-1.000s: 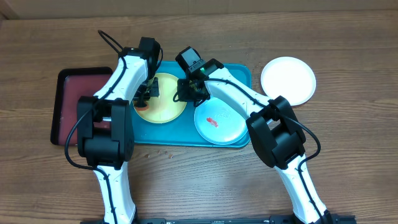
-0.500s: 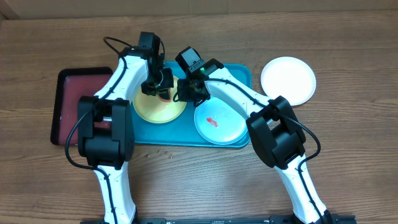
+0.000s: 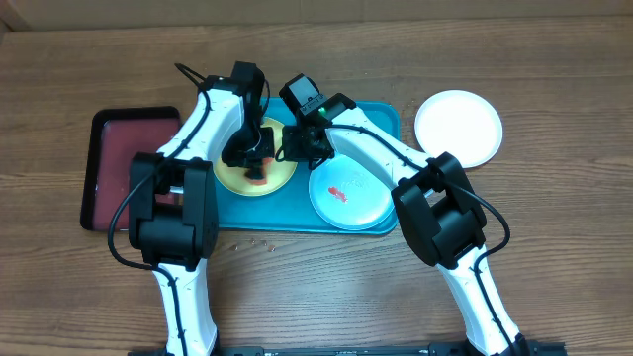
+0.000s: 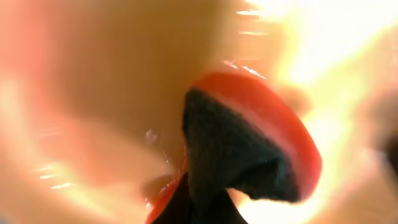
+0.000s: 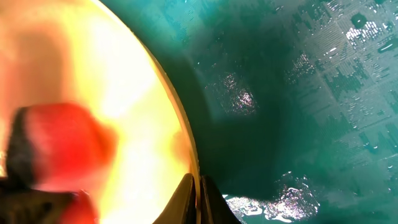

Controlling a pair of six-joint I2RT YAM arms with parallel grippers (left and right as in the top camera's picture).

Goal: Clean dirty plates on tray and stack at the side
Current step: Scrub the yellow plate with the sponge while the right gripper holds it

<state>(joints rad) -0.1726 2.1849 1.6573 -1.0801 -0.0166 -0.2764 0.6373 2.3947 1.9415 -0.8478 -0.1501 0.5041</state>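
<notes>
The yellow-green plate (image 3: 230,179) lies at the left of the turquoise tray (image 3: 382,123). My left gripper (image 3: 255,164) is shut on a red and black pad (image 4: 273,124) and presses it onto this plate (image 4: 112,74). My right gripper (image 3: 295,148) is shut on the plate's right rim (image 5: 143,112), its fingers (image 5: 197,186) pinching the edge over the tray floor (image 5: 298,93). The pad also shows in the right wrist view (image 5: 62,143). The pale mint plate (image 3: 346,194) with a red smear lies at the tray's right front. The white plate (image 3: 458,127) lies on the table right of the tray.
A dark red tray with a black rim (image 3: 119,163) sits left of the turquoise tray. A few small crumbs (image 3: 257,240) lie on the wooden table in front of the tray.
My left gripper has moved across the yellow-green plate with the red pad, first rightward and back, then toward the front. The right gripper has kept its hold on the rim.
</notes>
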